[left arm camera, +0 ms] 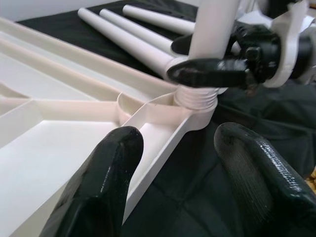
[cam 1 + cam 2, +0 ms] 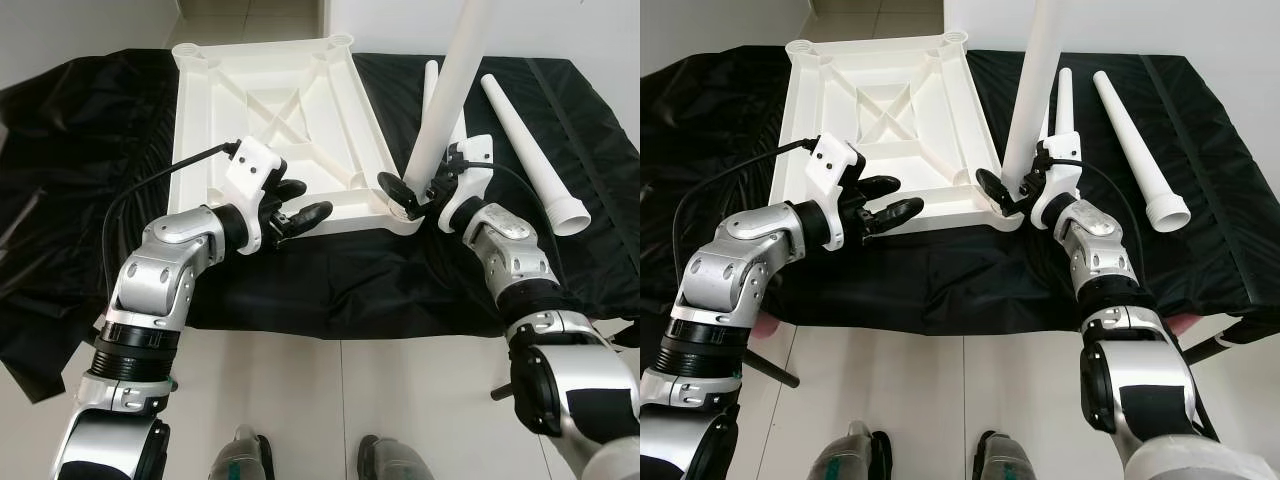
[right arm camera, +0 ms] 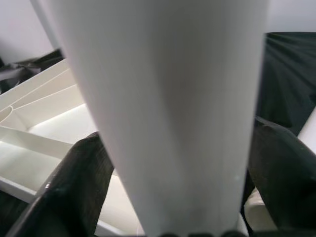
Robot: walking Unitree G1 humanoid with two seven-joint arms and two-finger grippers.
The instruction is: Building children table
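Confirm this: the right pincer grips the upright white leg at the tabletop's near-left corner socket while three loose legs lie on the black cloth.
Wrong corner. The right pincer grips the upright white leg at the tabletop's near-right corner socket, as the left eye view shows. Three loose legs do lie on the black cloth.

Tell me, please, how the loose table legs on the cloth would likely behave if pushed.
The loose legs are round tapered tubes lying flat, so they would probably roll, curving toward the thin end. They look like hollow plastic, likely light and stiff. The smooth surface may be slippery.
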